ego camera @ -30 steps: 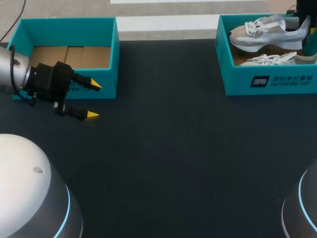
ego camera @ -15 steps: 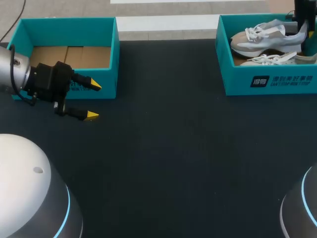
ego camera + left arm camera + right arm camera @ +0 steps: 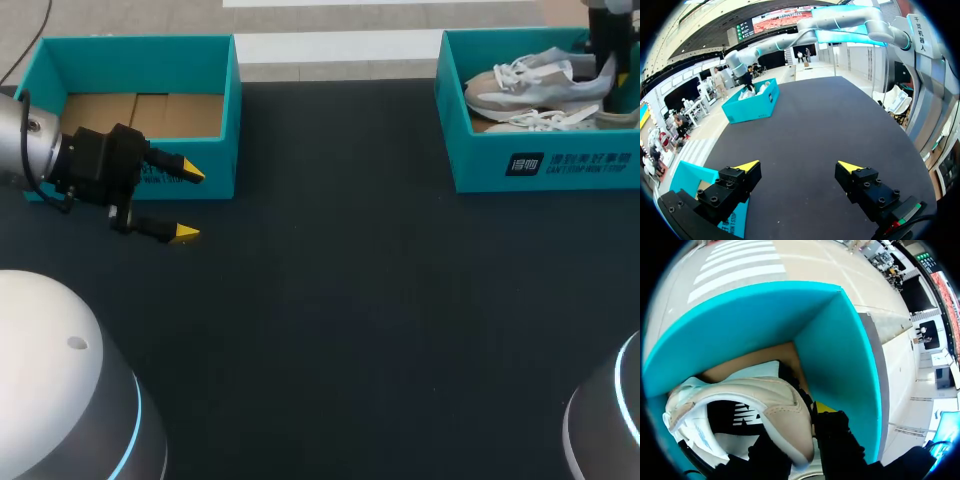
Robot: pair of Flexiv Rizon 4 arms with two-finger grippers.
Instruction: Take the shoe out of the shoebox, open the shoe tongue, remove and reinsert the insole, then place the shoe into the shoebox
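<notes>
Left side: my left gripper (image 3: 189, 202) hangs well above the table (image 3: 330, 300), just in front of the empty shoebox (image 3: 135, 60). Its fingers are spread wide with nothing between them; the left wrist view shows only bare dark surface ahead of the tips.

Middle: no task item lies out on the table.

Right side: the right shoebox (image 3: 545, 165) holds the shoe (image 3: 530, 85) and, nearer the front wall, a second shoe (image 3: 560, 120). My right gripper (image 3: 810, 430) is down inside this box at its far corner, clenched on the shoe's heel, with one finger on either side of the collar. The shoe sits tilted above its mate, within the box walls.

Progress, as I judge it — the last step is nearly done. The shoe has been out and is now being set back in the box. Tongue and insole out and back are done; only letting go of the shoe is left.
</notes>
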